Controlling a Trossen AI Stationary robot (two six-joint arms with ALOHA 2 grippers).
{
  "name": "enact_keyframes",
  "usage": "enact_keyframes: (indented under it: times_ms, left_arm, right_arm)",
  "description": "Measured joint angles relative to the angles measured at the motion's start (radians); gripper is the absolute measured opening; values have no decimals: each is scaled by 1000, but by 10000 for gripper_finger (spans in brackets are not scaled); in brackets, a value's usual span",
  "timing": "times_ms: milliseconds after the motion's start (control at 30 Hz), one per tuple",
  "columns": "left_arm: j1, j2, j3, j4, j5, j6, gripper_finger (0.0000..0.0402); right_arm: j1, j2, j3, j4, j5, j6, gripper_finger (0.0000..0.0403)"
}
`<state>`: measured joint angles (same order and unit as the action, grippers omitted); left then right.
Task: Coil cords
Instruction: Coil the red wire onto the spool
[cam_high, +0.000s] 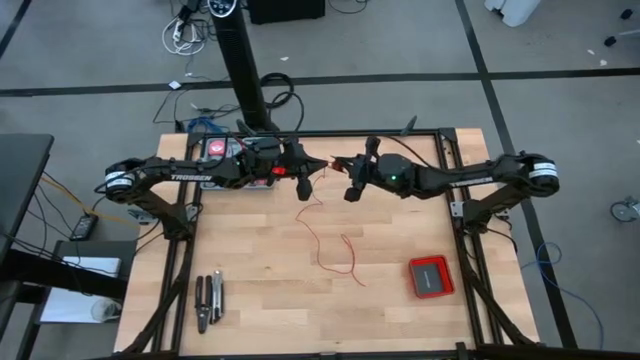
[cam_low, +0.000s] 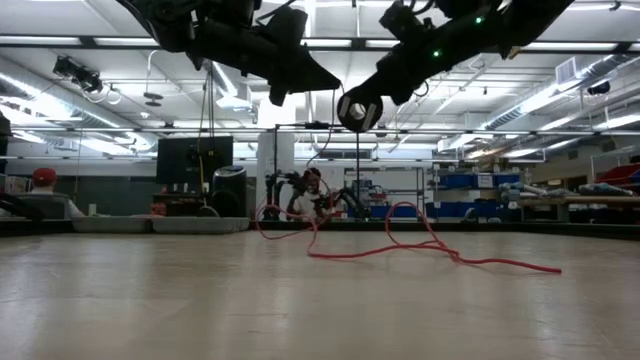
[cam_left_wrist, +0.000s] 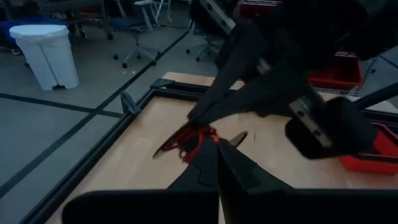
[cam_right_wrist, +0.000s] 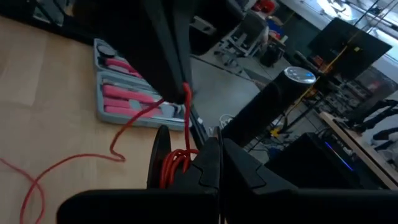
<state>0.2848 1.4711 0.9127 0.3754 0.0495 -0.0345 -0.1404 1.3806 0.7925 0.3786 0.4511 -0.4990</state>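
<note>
Item: red wire (cam_high: 325, 243), very thin and limp. Most of it lies in loose squiggles on the wooden bench (cam_high: 260, 300); one end rises to the two grippers held close together above the bench's far middle.

Step in hand, by judgement: winding under way, with a few red turns gathered at a small dark spool (cam_right_wrist: 169, 163).

Left gripper (cam_high: 304, 183): clenched on the wire just short of the spool. Right gripper (cam_high: 352, 184): clenched on the spool.

Next move likely calls for feeding slack turn by turn, keeping light tension.

Also present: flat red box (cam_high: 431, 276), matte, square; hand tools (cam_high: 209, 299), metal, at the near left.
</note>
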Motion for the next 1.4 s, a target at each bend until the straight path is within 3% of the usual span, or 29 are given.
enact_keyframes:
  times_ms: [200, 400, 900, 1200, 1400]
  left_arm:
    - [-10, 0, 0, 15, -16, -4, 0]
    - [-12, 0, 0, 33, -35, -34, 0]
    - [-62, 46, 3, 124, -83, 19, 2]
    - [-81, 98, -1, 153, -92, 52, 72]
    - [-86, 127, -1, 153, -93, 50, 79]
  right_arm:
    - [0, 71, 6, 109, 5, 9, 3]
    - [0, 124, 6, 277, 81, 33, 3]
    - [7, 126, 5, 420, 105, 83, 1]
    - [28, 124, 7, 472, 102, 80, 1]
    - [35, 109, 8, 484, 143, 50, 1]
